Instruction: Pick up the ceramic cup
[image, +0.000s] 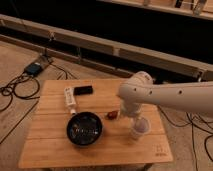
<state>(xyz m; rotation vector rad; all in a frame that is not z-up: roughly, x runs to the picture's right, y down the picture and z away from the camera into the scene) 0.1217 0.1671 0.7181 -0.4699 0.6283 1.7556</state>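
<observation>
The ceramic cup (139, 129) is small, white and round and stands upright on the wooden table (50, 145) at the right, right of the black bowl (84, 128). My white arm (170, 95) comes in from the right and bends down over the cup. The gripper (134, 116) hangs right at the cup's upper left rim, mostly hidden behind the arm's wrist.
A white remote-like bar (69, 100) and a black flat device (83, 90) lie at the table's back left. A small red object (112, 115) lies between bowl and cup. Cables and a blue box (34, 68) lie on the floor at left.
</observation>
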